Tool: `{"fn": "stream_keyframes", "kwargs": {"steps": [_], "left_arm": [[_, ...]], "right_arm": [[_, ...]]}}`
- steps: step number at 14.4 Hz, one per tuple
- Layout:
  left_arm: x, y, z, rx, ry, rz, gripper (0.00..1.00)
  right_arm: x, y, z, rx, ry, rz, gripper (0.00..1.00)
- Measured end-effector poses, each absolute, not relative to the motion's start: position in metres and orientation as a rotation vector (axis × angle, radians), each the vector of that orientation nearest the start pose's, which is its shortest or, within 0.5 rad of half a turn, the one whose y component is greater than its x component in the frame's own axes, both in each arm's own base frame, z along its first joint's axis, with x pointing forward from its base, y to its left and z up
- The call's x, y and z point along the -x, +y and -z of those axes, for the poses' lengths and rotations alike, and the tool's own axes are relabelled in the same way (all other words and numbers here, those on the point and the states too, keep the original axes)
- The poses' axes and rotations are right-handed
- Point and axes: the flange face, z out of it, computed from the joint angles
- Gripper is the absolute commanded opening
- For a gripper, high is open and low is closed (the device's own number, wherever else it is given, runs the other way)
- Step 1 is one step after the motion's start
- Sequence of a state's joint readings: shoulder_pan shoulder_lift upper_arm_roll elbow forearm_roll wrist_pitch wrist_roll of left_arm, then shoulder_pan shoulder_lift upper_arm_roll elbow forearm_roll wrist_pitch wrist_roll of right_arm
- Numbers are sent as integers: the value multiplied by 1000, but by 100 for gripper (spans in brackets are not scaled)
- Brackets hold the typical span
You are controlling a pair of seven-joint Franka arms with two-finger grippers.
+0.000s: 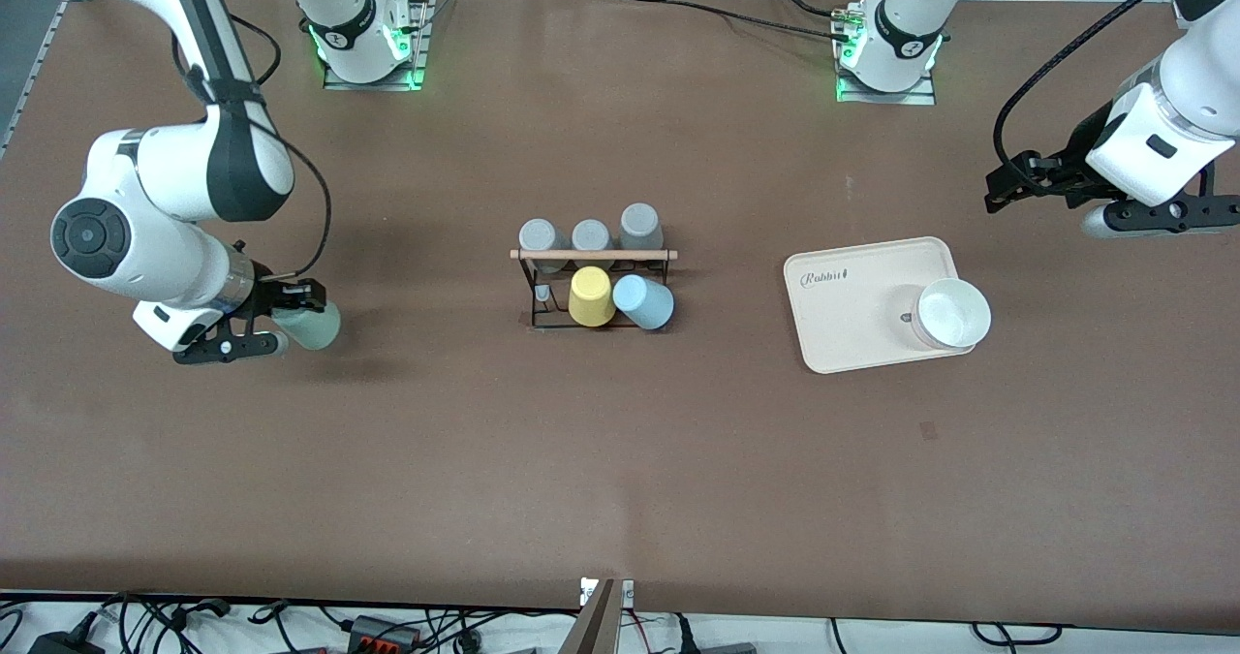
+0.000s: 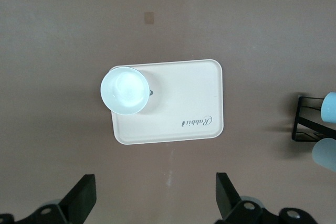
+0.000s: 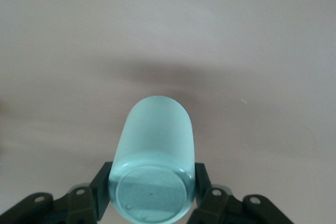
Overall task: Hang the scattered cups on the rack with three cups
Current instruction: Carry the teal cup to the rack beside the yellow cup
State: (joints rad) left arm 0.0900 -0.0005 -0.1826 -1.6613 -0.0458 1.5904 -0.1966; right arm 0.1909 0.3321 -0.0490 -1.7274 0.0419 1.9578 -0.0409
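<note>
Right gripper (image 1: 291, 323) clamped on sage-green cup (image 1: 312, 326), toward right arm's end of table, unhung. Blue cup (image 1: 644, 301) on rack (image 1: 593, 257) beside yellow cup (image 1: 590, 296), seemingly hung. Left gripper (image 2: 155, 203) spread wide, waiting over tray (image 2: 178, 124).

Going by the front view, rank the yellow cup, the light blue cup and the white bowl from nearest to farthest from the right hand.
Measured from the right hand, shut on the sage-green cup at the right arm's end:
1. Yellow cup, on the rack at mid-table.
2. Light blue cup, beside the yellow one, toward the left arm's end.
3. White bowl, on the cream tray, nearest the left arm's end.
</note>
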Motion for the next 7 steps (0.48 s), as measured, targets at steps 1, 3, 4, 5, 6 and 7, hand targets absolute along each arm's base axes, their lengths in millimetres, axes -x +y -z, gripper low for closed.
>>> {"fn": "stream_keyframes", "kwargs": {"steps": [1, 3, 4, 5, 6, 7], "left_arm": [[-550, -56, -583, 3170, -177, -122, 100], [-550, -55, -582, 3170, -183, -121, 100], [-550, -55, -582, 3170, -185, -121, 100], [-550, -55, -582, 3170, -188, -122, 100], [-550, -55, -582, 3171, -191, -126, 100], [-549, -56, -581, 3173, -191, -129, 100]], "right_arm": [[-631, 118, -397, 3089, -295, -141, 24], [-632, 158, -414, 3054, -359, -122, 24], [-632, 176, -418, 3044, -373, -118, 24], [-630, 196, -419, 3043, -363, -117, 24], [-625, 217, -418, 3047, -338, -122, 24], [-618, 240, -416, 3055, -305, -130, 24]]}}
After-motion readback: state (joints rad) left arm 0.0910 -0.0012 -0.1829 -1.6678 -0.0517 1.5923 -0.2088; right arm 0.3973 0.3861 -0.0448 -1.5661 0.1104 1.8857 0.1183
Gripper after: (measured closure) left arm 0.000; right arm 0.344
